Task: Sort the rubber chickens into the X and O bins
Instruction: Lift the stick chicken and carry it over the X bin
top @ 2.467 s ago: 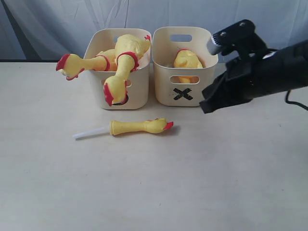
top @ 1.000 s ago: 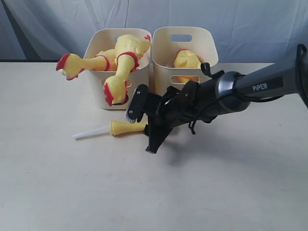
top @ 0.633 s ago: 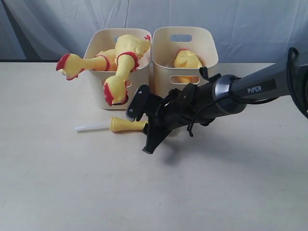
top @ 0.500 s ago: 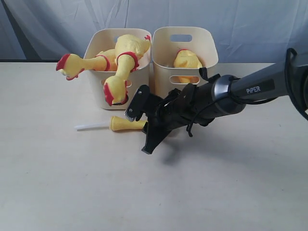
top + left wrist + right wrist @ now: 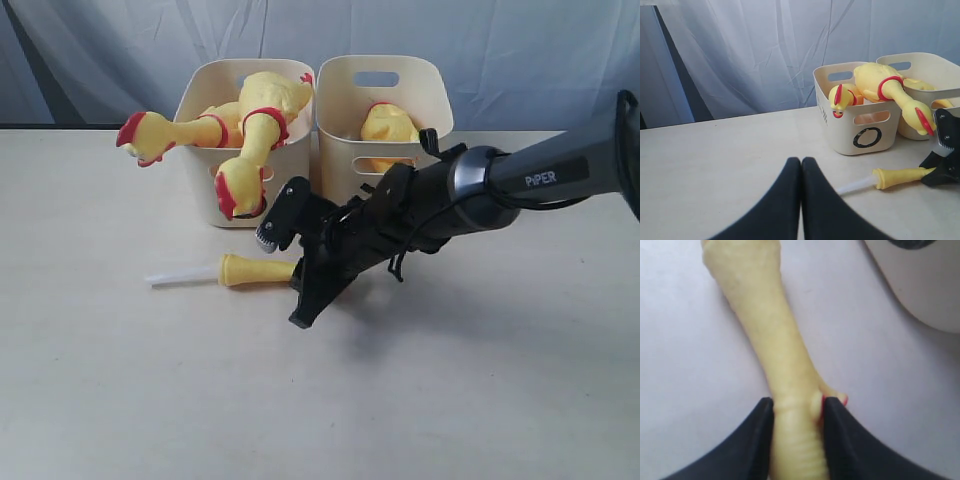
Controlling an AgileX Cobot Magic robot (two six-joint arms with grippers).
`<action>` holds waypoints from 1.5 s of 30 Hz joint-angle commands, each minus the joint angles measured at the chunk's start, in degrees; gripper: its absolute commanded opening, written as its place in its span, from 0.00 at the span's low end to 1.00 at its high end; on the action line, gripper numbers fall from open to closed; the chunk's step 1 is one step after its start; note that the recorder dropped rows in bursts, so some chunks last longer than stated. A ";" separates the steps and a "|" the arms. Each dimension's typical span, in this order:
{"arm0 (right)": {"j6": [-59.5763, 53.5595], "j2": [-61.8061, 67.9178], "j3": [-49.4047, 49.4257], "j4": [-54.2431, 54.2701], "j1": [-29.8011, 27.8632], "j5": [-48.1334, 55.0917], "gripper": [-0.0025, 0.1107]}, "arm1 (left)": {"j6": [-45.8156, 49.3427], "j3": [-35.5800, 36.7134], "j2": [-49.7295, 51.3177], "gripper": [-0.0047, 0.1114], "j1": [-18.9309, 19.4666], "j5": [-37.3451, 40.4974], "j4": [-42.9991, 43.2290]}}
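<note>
The slim yellow rubber chicken [image 5: 252, 270] lies on the table in front of the bins, its white stick [image 5: 180, 276] pointing left. My right gripper [image 5: 290, 275] reaches across and is shut on its head end. In the right wrist view the black fingers press both sides of this chicken [image 5: 775, 340], with a red comb showing by the gripper [image 5: 797, 405]. Two big chickens [image 5: 270, 105] hang out of the O bin [image 5: 290, 195]. Another chicken [image 5: 388, 125] sits in the X bin [image 5: 345, 150], whose mark the arm hides. My left gripper [image 5: 801, 161] is shut and empty, above the table.
The left wrist view shows the O bin [image 5: 840, 135] with its black O, the X bin [image 5: 925, 62] behind it, and the slim chicken [image 5: 900, 176] beside my right gripper. A grey curtain [image 5: 100, 50] hangs behind the table. A bin corner [image 5: 920, 290] lies near the held chicken.
My right arm swung down from beside the X bin to the slim chicken. The chicken has since shifted a little to the left and toward the table's front with the gripper on it.
</note>
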 commanded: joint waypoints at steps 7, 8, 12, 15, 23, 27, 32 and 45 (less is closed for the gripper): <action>22.58 -9.22 0.31 -17.84 0.02 16.11 0.01 | 0.00 0.40 -0.48 0.04 -0.02 -0.56 -0.06; 25.06 -9.88 0.31 -20.94 0.02 17.77 0.01 | 0.00 0.40 -0.48 0.04 -0.02 -0.56 -0.06; 30.24 -12.27 0.31 -28.69 0.02 25.20 0.01 | 0.00 0.40 -0.48 0.04 -0.02 -0.56 -0.06; 30.24 -14.25 0.31 -28.85 0.02 30.04 0.01 | 0.00 0.40 -0.48 0.04 -0.02 -0.56 -0.06; 30.24 -21.56 0.31 -28.73 0.02 40.85 0.01 | 0.00 0.40 -0.48 0.04 -0.02 -0.22 -0.06; 30.00 -26.70 0.31 -27.04 0.02 42.66 0.01 | 0.00 0.40 -0.48 0.04 -0.02 -0.08 -0.06; 30.00 -33.30 0.31 -24.02 0.02 41.13 0.01 | 0.00 0.40 -0.48 0.04 -0.02 -0.08 -0.06; 37.31 -40.39 0.31 -20.12 0.02 17.08 0.01 | 0.00 0.40 -0.48 0.04 -0.02 0.06 -0.06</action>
